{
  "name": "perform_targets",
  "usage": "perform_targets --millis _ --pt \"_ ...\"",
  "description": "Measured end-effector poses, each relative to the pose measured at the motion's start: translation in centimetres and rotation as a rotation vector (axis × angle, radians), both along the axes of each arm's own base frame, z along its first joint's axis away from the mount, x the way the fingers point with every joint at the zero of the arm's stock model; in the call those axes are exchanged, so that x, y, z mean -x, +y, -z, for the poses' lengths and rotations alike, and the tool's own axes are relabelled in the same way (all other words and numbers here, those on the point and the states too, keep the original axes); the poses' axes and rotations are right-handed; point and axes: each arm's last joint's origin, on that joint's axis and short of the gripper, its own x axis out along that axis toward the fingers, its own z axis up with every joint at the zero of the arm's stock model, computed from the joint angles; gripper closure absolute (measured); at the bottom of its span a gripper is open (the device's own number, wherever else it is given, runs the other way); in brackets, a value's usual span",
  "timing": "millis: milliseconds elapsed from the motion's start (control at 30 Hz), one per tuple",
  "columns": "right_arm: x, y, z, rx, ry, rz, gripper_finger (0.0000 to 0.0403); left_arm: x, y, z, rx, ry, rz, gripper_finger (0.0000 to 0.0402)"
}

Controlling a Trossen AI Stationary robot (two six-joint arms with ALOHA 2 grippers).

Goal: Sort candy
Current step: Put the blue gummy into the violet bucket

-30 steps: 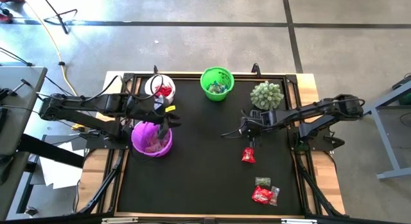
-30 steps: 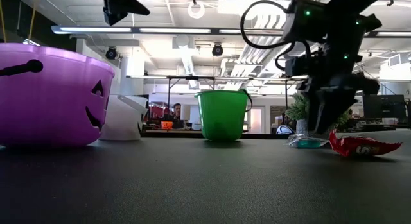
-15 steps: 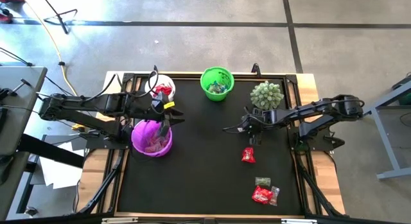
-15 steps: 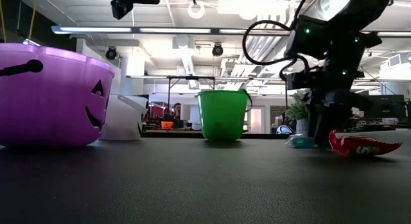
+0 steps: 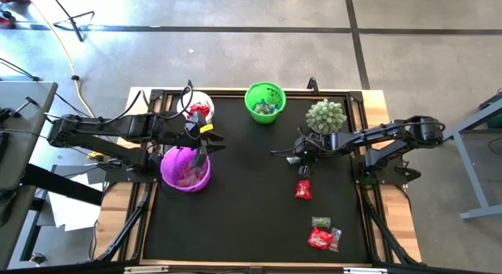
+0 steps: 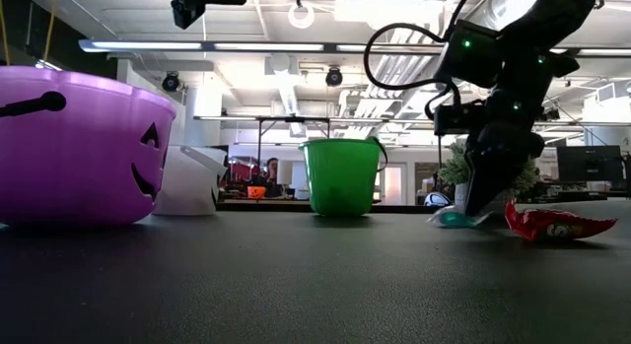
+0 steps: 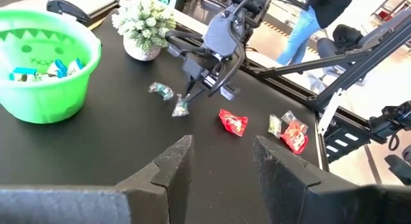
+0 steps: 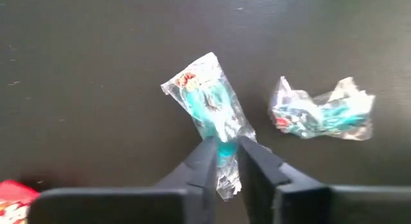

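My right gripper (image 5: 304, 169) is down at the black table, right of centre, shut on a teal candy in a clear wrapper (image 8: 209, 102). A second teal candy (image 8: 321, 115) lies beside it. A red candy (image 5: 303, 190) lies just nearer the table's front edge, and several more candies (image 5: 323, 236) lie at the near right. My left gripper (image 5: 205, 144) hangs open with nothing in it, over the right rim of the purple pumpkin bucket (image 5: 185, 169). A white cup (image 5: 196, 107) and a green cup (image 5: 264, 101) stand at the far edge. My right gripper pinches the teal candy between its two fingertips (image 8: 204, 161), near one end of the wrapper (image 8: 225, 147). The fingers slant steeply down from above and from the table's right. The candy's long body (image 6: 452, 218) reaches out past the fingertips and lies low at the table.
A spiky pale-green ball in a pot (image 5: 325, 115) stands just beyond my right gripper at the far right. The green cup (image 7: 38, 63) holds blue-wrapped sweets. The white cup holds red ones. Bare black table lies in the middle and near left.
My right gripper has sunk to the table, rolled a little at the wrist and shut on the teal candy that lay between its open fingers. The candy has stayed at the table. My left gripper has tipped slightly.
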Motion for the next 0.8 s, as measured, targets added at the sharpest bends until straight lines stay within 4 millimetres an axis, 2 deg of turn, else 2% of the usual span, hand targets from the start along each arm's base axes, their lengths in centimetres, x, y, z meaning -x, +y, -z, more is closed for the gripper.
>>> perform_targets --millis 167,400,600,700,800 --pt "0.0 0.2 0.0 -0.067 -0.007 -0.014 0.0397 0.0 0.0 0.0 0.004 0.003 0.016 0.0257" --pt "-0.1 0.3 0.0 -0.12 -0.023 0.057 0.0402 0.1 -0.1 0.1 0.006 0.012 0.021 0.0257" --pt "-0.9 0.2 -0.6 -0.156 -0.118 0.103 0.0402 0.1 -0.1 0.1 0.009 0.012 0.021 0.0257" --pt "-1.9 0.1 -1.9 -0.17 -0.175 0.126 0.0403 0.1 -0.1 0.1 0.009 0.012 0.021 0.0257" --pt "-3.6 0.0 -4.4 -0.157 -0.27 0.118 0.0403 0.0 0.0 0.0 0.005 0.006 0.016 0.0257"
